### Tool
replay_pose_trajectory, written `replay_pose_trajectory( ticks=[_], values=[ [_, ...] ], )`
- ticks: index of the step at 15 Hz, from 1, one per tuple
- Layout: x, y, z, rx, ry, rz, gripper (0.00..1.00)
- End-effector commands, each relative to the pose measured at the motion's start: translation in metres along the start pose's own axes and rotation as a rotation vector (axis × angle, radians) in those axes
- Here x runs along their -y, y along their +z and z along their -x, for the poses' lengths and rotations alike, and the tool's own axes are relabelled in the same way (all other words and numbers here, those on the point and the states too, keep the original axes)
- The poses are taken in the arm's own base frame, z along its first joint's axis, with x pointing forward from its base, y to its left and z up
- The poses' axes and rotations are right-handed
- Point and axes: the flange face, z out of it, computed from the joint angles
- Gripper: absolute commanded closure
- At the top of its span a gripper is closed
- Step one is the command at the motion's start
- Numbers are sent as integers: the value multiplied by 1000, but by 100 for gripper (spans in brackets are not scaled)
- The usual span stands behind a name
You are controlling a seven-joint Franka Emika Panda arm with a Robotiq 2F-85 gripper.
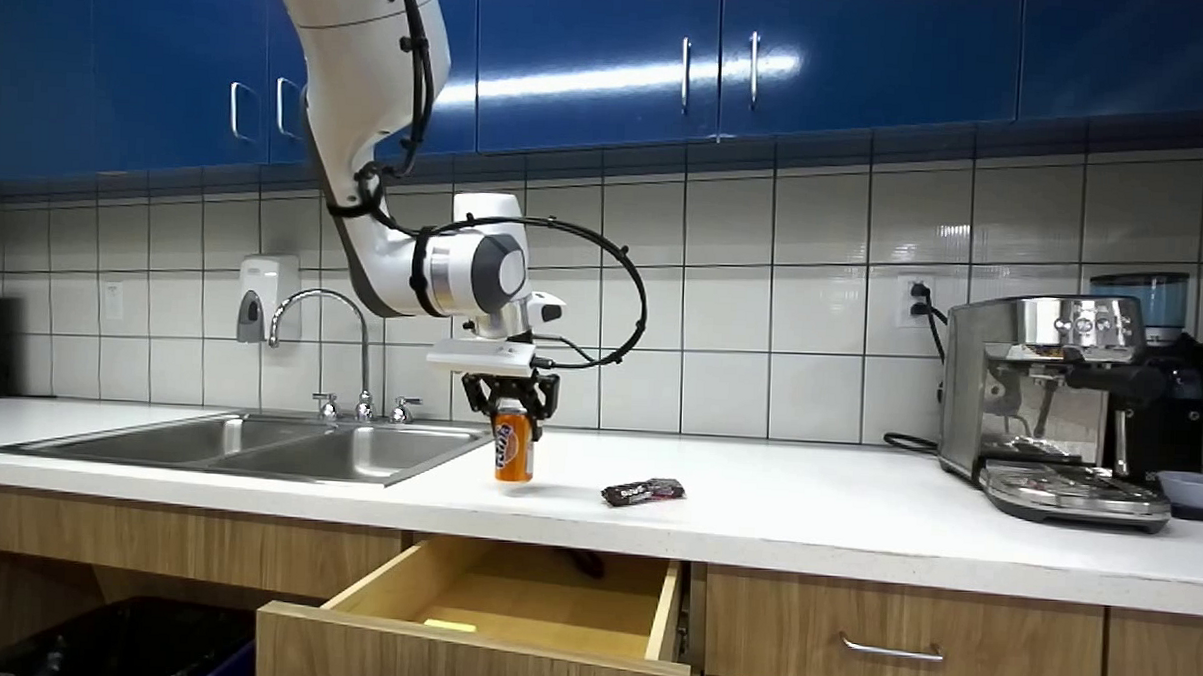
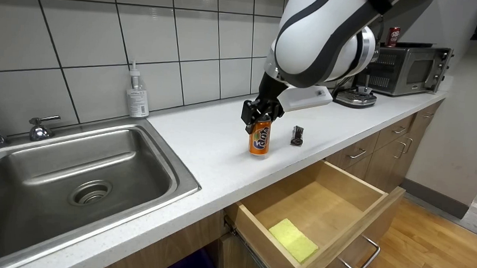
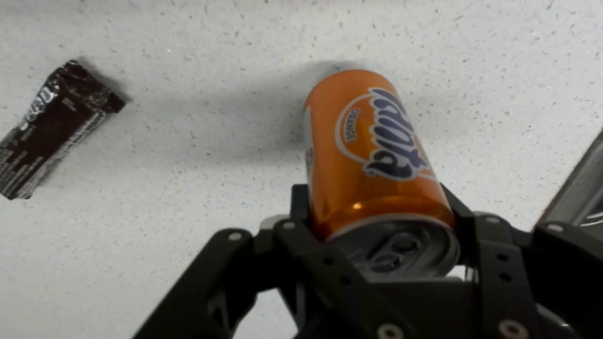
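The gripper points down and holds an orange Fanta can. Its fingers press in on the can, one on each side, up near the top. That seems a good hold, because a round, smooth can could slip if pushed from just one side. It also leaves the bottom free, and the can is upright. I cannot tell if the bottom touches the white counter or is just above it.

In both exterior views, the sink is to the left of the can, and a dark wrapped bar lies to its right, near but not touching. The bar likely lies flat because it is too thin to stand up well. On the near side, lower down, a drawer is pulled out, so you can see what looks like a yellow sponge inside. A soap bottle stands on the far side, by the tiled wall and the sink, maybe so it is easy to grab for washing
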Motion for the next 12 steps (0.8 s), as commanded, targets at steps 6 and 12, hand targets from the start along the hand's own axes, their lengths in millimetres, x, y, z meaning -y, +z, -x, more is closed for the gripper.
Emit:
replay_pose_trajectory(
  ticks=[6,12],
  values=[
    [-7,-44,45,4,9,13,62],
    [-19,-59,88,25,5,32,62]
  ],
)
